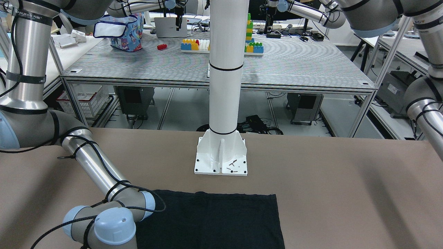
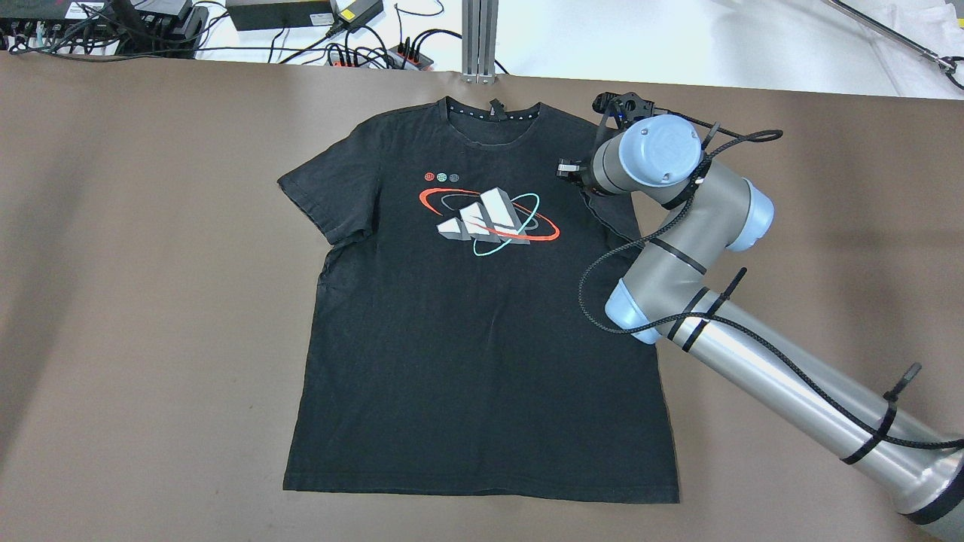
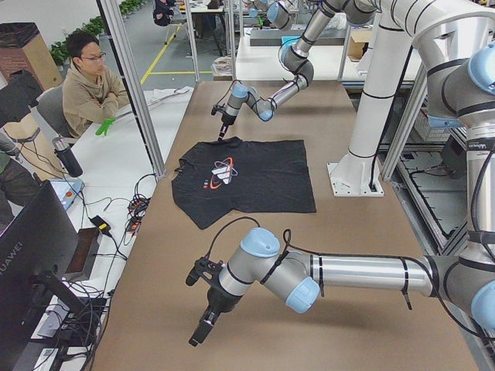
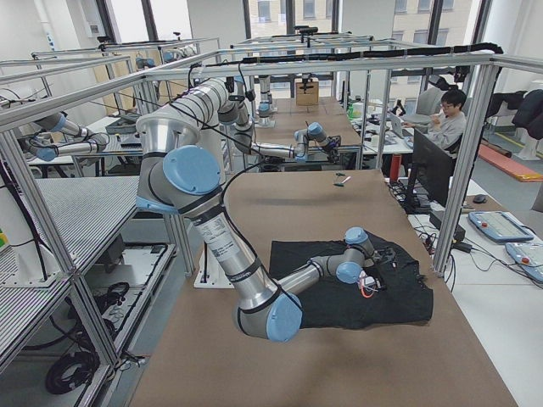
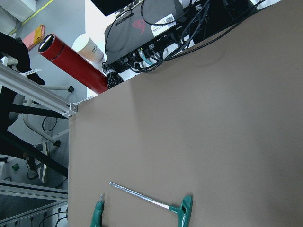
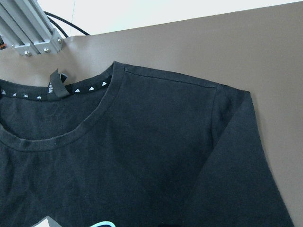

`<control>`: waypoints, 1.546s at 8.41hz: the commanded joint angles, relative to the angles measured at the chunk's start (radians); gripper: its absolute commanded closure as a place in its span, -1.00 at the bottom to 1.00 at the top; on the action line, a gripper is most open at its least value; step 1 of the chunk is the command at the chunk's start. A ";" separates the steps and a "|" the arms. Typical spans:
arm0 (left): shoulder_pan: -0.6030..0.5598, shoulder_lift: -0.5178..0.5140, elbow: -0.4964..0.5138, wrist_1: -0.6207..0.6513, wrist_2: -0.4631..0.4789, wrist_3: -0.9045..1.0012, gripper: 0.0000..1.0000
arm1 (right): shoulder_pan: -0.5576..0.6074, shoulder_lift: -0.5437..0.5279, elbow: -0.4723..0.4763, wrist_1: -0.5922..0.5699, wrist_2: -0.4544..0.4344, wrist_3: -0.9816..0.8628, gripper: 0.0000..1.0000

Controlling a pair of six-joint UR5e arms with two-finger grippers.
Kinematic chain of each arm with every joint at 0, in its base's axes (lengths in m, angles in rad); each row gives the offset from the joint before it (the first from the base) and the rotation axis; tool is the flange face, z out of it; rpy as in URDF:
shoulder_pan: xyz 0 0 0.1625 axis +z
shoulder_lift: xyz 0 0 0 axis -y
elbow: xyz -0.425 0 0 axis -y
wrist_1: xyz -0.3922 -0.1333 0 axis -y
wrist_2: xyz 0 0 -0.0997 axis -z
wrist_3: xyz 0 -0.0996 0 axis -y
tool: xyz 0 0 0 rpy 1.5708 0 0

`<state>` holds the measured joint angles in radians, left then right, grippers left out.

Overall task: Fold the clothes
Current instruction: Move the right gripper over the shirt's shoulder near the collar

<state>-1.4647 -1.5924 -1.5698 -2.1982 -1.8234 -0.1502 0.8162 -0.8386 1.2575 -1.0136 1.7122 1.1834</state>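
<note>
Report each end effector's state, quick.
Left end effector: cannot be told, shown only from the side.
Right end effector: shut.

We see the shirt (image 2: 482,361) lying flat at the middle of the table (image 2: 151,301), collar toward the edge far from the robot, hem toward the pillar (image 1: 221,159), which stands near the hem but apart from it. The right gripper (image 3: 221,131) hangs over the shirt's shoulder on the robot's right. The left gripper (image 3: 199,336) is well apart from the shirt, over the table's end on the robot's left. Near that end's edge lie a tool (image 5: 151,201) and, beside it, a second tool (image 5: 97,217). Beyond the table are a flask (image 5: 71,64) and a cup (image 5: 90,47), close together.
</note>
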 commanded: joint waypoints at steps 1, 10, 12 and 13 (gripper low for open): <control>0.003 0.000 -0.001 0.000 0.001 -0.002 -1.00 | -0.020 0.013 -0.007 -0.025 -0.048 0.002 1.00; 0.103 -0.058 0.011 0.012 0.009 -0.136 -1.00 | -0.042 0.067 -0.092 -0.025 -0.117 0.005 -0.47; 0.245 -0.206 0.065 0.056 -0.003 -0.318 -0.99 | -0.043 0.065 -0.084 -0.025 -0.118 0.062 -0.80; 0.288 -0.266 0.085 0.078 -0.013 -0.365 -0.93 | -0.043 0.065 -0.081 -0.023 -0.117 0.091 -0.81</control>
<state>-1.2759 -1.7364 -1.5256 -2.1620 -1.8231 -0.3924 0.7739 -0.7722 1.1696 -1.0383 1.5949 1.2187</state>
